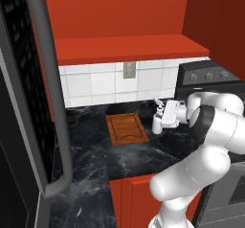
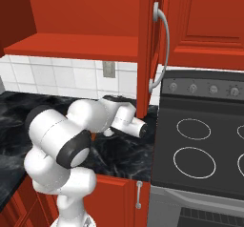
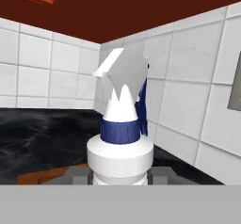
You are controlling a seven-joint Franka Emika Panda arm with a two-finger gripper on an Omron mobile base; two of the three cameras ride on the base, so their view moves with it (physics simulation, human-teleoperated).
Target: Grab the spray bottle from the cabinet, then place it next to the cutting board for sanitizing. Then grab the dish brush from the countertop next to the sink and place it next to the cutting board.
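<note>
The gripper (image 1: 161, 120) pinches the white spray bottle (image 1: 157, 118) upright, low over the black marble countertop (image 1: 95, 150), just right of the wooden cutting board (image 1: 126, 129), near the tiled wall (image 1: 95, 85).

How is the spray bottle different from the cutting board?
The spray bottle is white with a blue collar; the cutting board is brown wood. The spray bottle stands upright and tall; the cutting board lies flat and low. The spray bottle sits between the fingers of the gripper; the cutting board has nothing touching it. Both are over the same black countertop, side by side.
</note>
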